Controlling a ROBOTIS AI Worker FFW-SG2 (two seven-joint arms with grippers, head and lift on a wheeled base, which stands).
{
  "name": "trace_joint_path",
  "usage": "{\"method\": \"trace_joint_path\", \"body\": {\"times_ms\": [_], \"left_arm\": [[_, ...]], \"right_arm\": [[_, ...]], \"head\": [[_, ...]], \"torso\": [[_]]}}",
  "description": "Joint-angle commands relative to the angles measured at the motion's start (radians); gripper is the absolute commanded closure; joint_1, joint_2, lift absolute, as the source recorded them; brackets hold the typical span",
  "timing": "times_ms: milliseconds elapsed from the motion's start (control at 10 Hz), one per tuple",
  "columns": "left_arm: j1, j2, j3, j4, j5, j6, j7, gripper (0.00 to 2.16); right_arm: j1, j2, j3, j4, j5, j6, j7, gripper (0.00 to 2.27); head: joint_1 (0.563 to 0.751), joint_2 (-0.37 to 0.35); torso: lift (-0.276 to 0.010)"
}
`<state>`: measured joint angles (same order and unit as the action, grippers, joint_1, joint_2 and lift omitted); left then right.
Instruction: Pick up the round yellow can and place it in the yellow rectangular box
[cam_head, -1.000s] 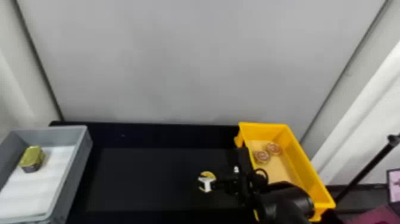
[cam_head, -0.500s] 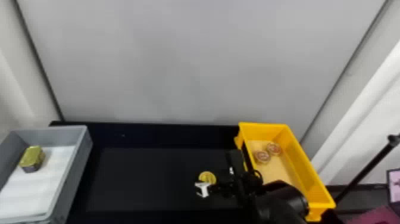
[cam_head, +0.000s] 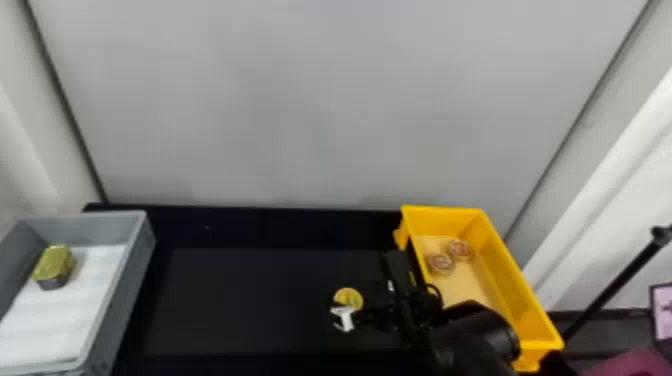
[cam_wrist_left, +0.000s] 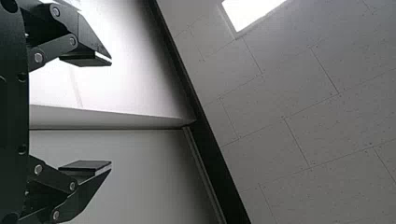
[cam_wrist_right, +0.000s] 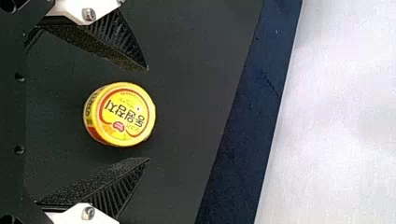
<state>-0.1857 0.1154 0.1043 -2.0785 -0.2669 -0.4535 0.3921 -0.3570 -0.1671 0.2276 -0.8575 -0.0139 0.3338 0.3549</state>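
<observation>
Between or beneath the spread fingers of your right pincer (cam_wrist_right: 148, 114), the round yellow can (cam_wrist_right: 119, 114) sits ungrasped on the table (cam_head: 250, 300). You have the approach mostly made, by my judgement; the grasp, the lift, the carry and the release are all left. That pincer is wide open and empty, with a gap on either side of the can; how low its fingers are, you cannot tell. To its right lies the yellow rectangular box (cam_head: 505, 280), with two round tins (cam_head: 440, 263) inside. Your right arm (cam_head: 475, 335) comes in from the bottom edge of the head view, passes over the box's near left part and reaches leftward to the can. Your left pincer (cam_wrist_left: 111, 113) is parked, open wide and empty, facing the ceiling (cam_wrist_left: 303, 84).
</observation>
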Motion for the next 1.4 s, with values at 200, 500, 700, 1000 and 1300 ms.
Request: {"method": "trace_joint_path", "body": {"times_ms": [200, 500, 700, 1000, 1300], "left_arm": [[0.0, 0.0, -0.005, 0.001, 0.0, -0.004, -0.001, 0.45], [-0.004, 0.0, -0.009, 0.003, 0.0, -0.008, -0.001, 0.45], [-0.008, 0.001, -0.015, 0.008, 0.0, -0.013, 0.001, 0.45], [-0.004, 0.001, -0.008, 0.008, 0.0, -0.016, -0.001, 0.45], [0.0, 0.001, -0.001, 0.006, 0.0, -0.017, 0.001, 0.45]], "right_arm": [[-0.03, 0.009, 0.001, 0.078, 0.006, -0.019, -0.002, 0.1], [-0.049, 0.026, -0.005, 0.133, 0.006, -0.05, -0.014, 0.1], [-0.065, 0.031, -0.011, 0.161, 0.006, -0.062, -0.019, 0.11], [-0.06, 0.023, -0.01, 0.144, 0.018, -0.05, -0.046, 0.74], [-0.005, 0.014, -0.022, 0.04, 0.022, -0.024, -0.033, 0.73]], "head": [[0.641, -0.169], [0.641, -0.169], [0.641, -0.169], [0.641, -0.169], [0.641, -0.169]], "torso": [[0.0], [0.0], [0.0], [0.0], [0.0]]}}
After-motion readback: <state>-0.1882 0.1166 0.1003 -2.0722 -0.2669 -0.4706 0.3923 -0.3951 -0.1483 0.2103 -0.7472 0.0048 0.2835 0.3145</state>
